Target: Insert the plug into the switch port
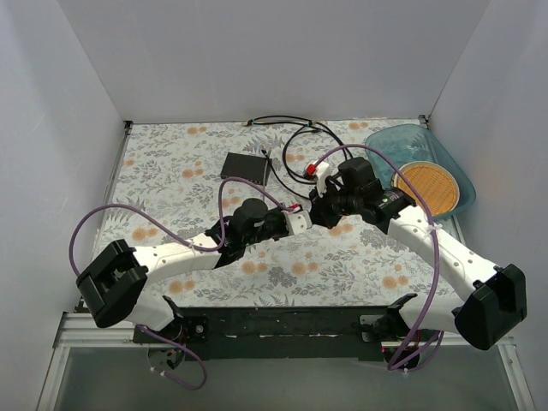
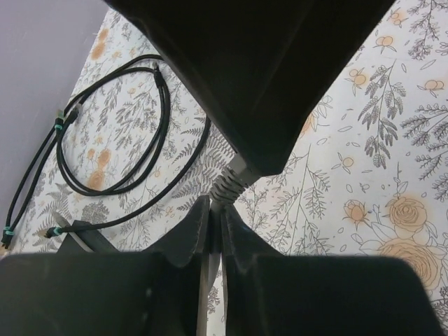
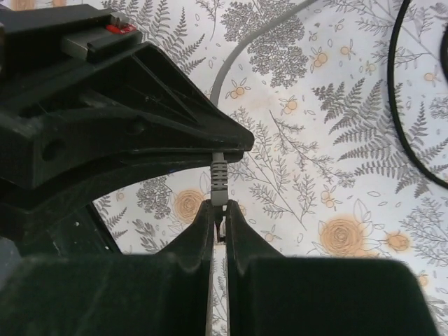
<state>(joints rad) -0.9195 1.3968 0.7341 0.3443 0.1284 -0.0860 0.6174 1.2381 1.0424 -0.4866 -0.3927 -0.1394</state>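
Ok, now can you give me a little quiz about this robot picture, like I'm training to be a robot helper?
1. True or false: the plug is already in the switch.
2. What lies in the blue tray? A the switch, B a round orange mat, C a cup.
3. Fill in: the plug is pinched by the left gripper and the ____ gripper.
Key: 1 false, the switch sits apart on the table. 2 B. 3 the right gripper.
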